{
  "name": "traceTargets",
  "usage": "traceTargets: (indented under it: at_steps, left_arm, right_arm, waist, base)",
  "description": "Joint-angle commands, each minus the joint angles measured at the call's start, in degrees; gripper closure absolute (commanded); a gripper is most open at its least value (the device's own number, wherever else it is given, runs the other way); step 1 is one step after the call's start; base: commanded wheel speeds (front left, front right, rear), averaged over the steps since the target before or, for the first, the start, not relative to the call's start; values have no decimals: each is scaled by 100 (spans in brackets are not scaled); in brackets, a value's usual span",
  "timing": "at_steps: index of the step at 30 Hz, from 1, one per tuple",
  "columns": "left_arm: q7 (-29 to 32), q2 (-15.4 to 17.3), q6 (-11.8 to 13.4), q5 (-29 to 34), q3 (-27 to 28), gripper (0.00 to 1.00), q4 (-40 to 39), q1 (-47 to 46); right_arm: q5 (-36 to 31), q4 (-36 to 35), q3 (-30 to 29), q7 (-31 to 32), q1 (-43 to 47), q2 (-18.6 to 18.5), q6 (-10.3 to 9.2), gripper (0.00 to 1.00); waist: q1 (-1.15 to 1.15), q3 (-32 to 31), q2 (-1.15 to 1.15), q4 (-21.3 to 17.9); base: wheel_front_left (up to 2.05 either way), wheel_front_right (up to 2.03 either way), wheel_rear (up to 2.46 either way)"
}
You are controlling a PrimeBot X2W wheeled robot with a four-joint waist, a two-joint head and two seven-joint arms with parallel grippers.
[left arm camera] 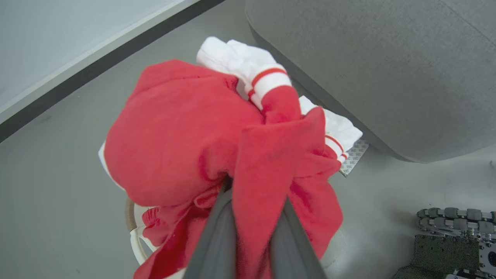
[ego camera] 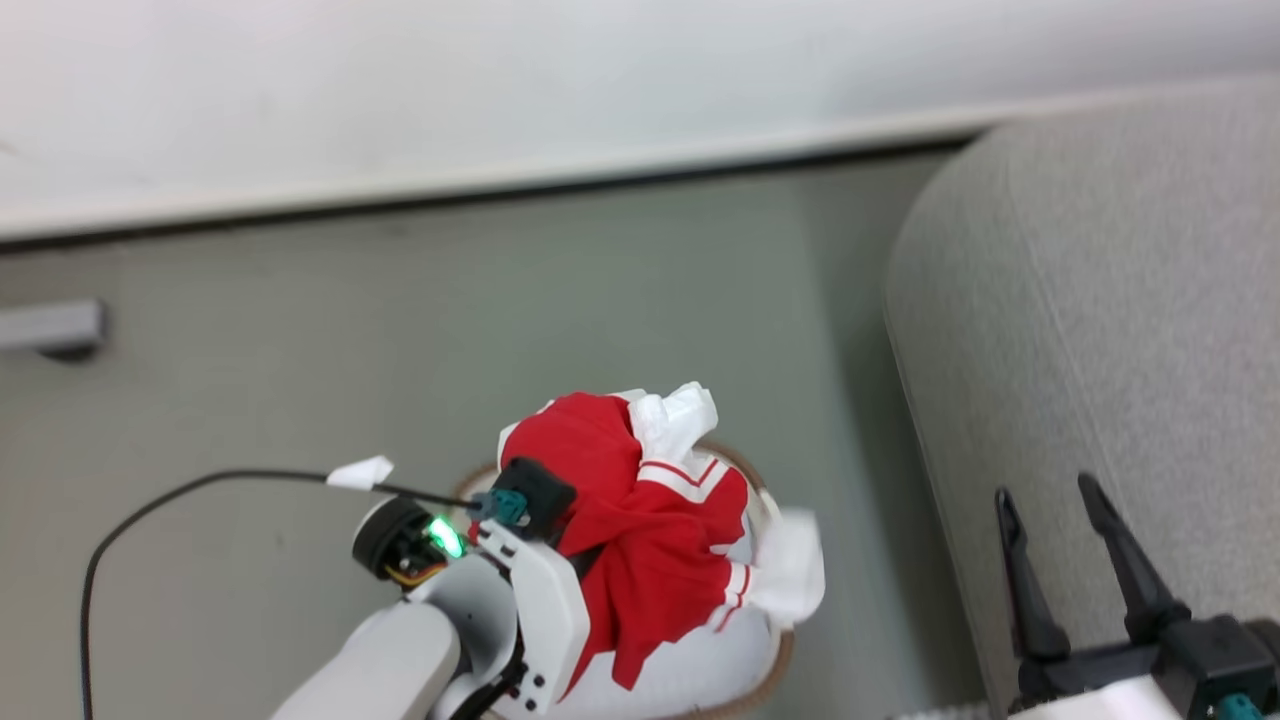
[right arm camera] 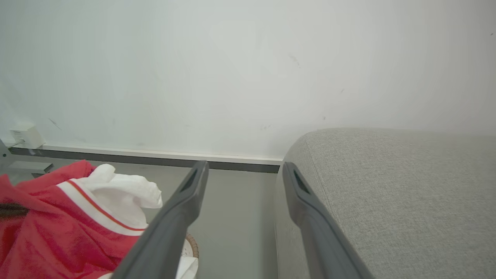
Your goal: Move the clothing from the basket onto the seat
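The clothing (ego camera: 650, 520), bright red with white sleeves and striped cuffs, hangs bunched over the basket (ego camera: 775, 665), whose brown rim curves below it. My left gripper (left arm camera: 257, 193) is shut on the clothing (left arm camera: 182, 131), with a red fold pinched between its grey fingers (left arm camera: 217, 240) and their tips buried in fabric. The basket (left arm camera: 130, 217) shows beneath. The seat (ego camera: 1100, 300), a grey sofa, stands to the right. My right gripper (ego camera: 1050, 495) is open beside the seat's edge, holding nothing. In the right wrist view my right gripper (right arm camera: 244, 168) points at the wall between the clothing (right arm camera: 46, 232) and the seat (right arm camera: 387, 193).
The basket's pale white inside shows under the garment. A black cable (ego camera: 200, 490) with a white tag runs over the grey floor at left. A white wall and dark baseboard (ego camera: 500, 190) close the far side. Robot base parts (left arm camera: 445, 221) sit near the sofa.
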Motion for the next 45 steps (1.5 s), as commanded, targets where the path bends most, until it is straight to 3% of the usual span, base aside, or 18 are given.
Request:
traceTargets:
  at_steps: [1,17,29,45]
  left_arm:
    - [-37,41,79,-99,65,100,-156,164]
    - [-272,275,780,-497,688,100,-1100,584]
    - [-226,351,861,-578,867,100,-1209,295]
    - [-231,450,881,-656,885,100,-1275,230]
  right_arm:
    - [-34,28,-21,2,164,-9,-12,0]
    - [-69,192,-96,2,1168,-39,-12,0]
    - [-83,215,-155,3,1475,-74,-12,0]
    - [-61,162,-183,3,1482,-180,-12,0]
  waist:
    - [1,-566,0,247]
    - [1,-1736,0,206]
    - [1,-2131,0,79]
    - [1,-2157,0,-39]
  base:
    - [0,0,0]
    - [0,0,0]
    - [0,0,0]
    - [0,0,0]
